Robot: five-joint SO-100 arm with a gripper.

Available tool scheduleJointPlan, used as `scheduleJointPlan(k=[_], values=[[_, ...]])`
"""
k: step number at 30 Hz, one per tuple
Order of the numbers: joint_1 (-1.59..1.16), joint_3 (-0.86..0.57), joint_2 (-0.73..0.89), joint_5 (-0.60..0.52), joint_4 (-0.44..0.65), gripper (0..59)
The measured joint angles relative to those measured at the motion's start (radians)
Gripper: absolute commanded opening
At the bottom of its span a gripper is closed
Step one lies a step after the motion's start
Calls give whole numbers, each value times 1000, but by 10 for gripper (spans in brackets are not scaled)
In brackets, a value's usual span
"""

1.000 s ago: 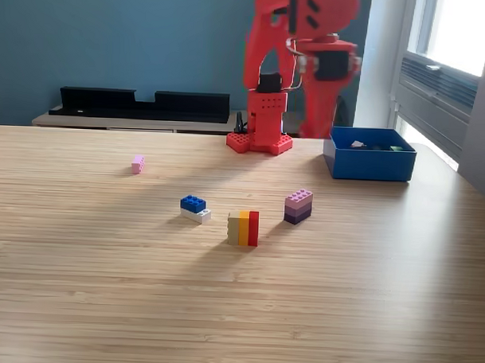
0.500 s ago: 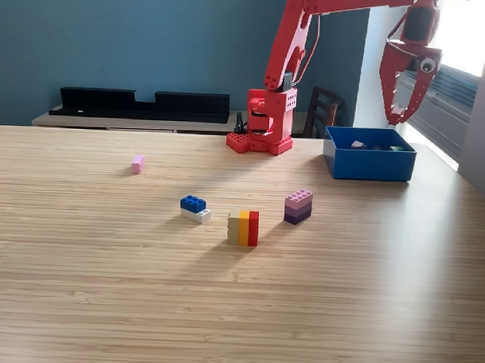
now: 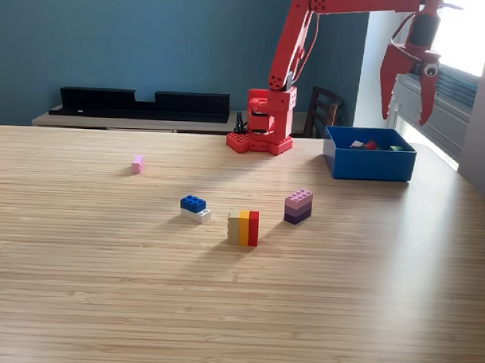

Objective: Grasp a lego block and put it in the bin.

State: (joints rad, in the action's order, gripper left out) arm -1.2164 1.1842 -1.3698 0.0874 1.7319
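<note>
The arm [image 3: 299, 32] is built almost wholly of bright red plastic, with a matt, printed look. Its base [image 3: 260, 142] is a flat red plate with a row of small round holes along the front edge, carrying a blocky red housing with dark recesses where black servo bodies show through. The links are slim red beams with open cut-outs; a thin dark cable runs along the lower link. The gripper [image 3: 407, 92] is red too, with two long tapering fingers, and a small round pale fitting sits on one finger [image 3: 426, 92]. A black servo block sits just above the gripper.
</note>
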Motion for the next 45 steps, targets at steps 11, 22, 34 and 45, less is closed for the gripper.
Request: scheduleJointPlan(k=[11,22,34,45], values=[[218,0,0,-55,0,19],[655,41,0,-89,0,19],[759,109,0,-60,0,22],[1012,58,0,21,0,272]])
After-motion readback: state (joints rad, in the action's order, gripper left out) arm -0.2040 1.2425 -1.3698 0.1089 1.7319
